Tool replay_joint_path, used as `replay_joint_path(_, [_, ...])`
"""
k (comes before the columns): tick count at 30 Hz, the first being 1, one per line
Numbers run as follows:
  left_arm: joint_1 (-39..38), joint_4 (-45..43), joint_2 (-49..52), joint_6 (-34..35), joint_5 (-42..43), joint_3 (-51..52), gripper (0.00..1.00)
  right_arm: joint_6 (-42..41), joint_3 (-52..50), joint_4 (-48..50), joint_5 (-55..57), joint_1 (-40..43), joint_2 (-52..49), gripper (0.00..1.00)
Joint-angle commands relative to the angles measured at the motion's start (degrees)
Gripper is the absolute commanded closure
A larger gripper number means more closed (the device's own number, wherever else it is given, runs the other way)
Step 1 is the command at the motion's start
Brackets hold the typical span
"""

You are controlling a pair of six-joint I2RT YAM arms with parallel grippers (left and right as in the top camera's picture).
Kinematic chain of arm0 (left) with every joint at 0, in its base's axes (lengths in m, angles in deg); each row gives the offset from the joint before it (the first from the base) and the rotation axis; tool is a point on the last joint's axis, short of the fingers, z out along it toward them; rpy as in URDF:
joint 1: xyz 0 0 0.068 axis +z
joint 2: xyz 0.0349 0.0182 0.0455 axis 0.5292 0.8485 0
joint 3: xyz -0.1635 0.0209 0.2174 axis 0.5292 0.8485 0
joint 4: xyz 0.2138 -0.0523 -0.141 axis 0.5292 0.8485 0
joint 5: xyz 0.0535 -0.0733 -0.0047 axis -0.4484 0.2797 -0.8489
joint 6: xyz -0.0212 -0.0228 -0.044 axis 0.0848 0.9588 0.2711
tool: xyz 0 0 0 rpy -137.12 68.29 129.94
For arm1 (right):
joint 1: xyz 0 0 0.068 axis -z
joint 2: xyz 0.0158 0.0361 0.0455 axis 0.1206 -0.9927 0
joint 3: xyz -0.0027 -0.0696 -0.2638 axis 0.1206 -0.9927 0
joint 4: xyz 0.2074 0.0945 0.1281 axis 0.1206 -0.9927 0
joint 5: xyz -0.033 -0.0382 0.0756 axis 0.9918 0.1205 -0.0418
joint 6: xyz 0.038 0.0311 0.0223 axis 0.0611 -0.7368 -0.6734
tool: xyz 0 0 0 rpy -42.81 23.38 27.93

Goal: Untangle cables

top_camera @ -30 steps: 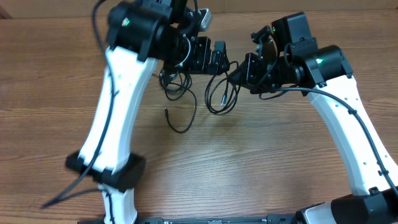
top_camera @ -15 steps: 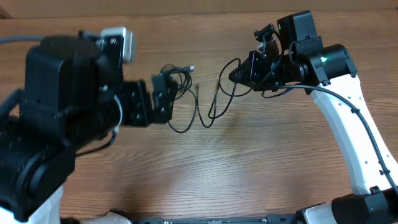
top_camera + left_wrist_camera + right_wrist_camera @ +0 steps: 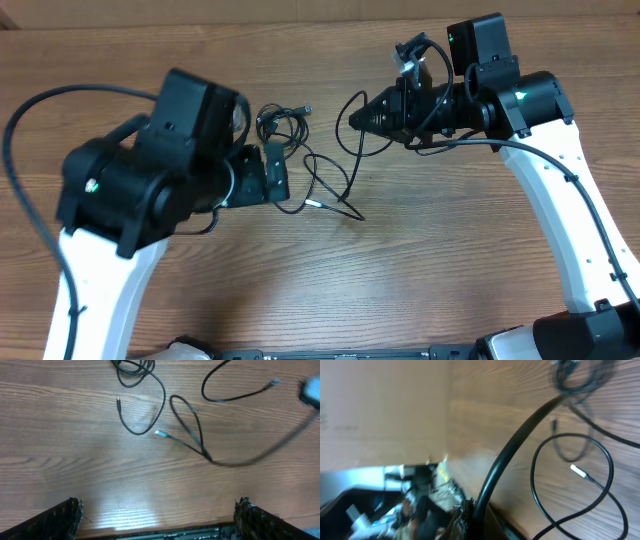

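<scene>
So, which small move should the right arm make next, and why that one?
Probably ease the right gripper, which pinches one strand, a little further from the bundle. The strand runs down to a loop on the table near the open, empty left gripper, so a gentle pull may draw that loop out.

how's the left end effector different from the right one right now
The left end effector is open, its fingers wide apart with nothing between them; the right end effector is shut on a cable. In the overhead view the left points rightward, the right leftward. Both are black and face the cables lying between them.
</scene>
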Motion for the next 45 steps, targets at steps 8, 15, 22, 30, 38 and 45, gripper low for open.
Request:
replay_joint_path(8, [0.3, -5.6, 8.3, -4.2, 4.1, 0.3, 0.07, 3.8, 0.4, 0.3, -13.4, 0.0, 1.6, 0.96])
replay_joint_path(15, [0.3, -5.7, 12.9, -12.2, 9.6, 0.3, 0.06, 3.8, 0.4, 0.4, -13.4, 0.0, 1.6, 0.96])
replay_joint_path(22, [0.2, -2.9, 17.8, -11.8, 10.2, 0.3, 0.15, 3.7, 0.4, 2.1, -13.4, 0.1, 1.6, 0.96])
replay_joint_path(30, [0.2, -2.7, 22.9, -11.7, 13.2, 0.3, 0.14, 0.7, 0.4, 5.6, -13.6, 0.5, 1.6, 0.96])
replay_joint_path(38, [0.2, -2.7, 28.5, -11.8, 17.4, 0.3, 0.20, 0.5, 0.4, 6.0, -13.4, 0.5, 1.6, 0.96])
replay_joint_path(45, [0.2, -2.6, 31.2, -12.0, 17.7, 0.3, 0.39, 0.5, 0.4, 6.2, -12.9, 0.5, 1.6, 0.96])
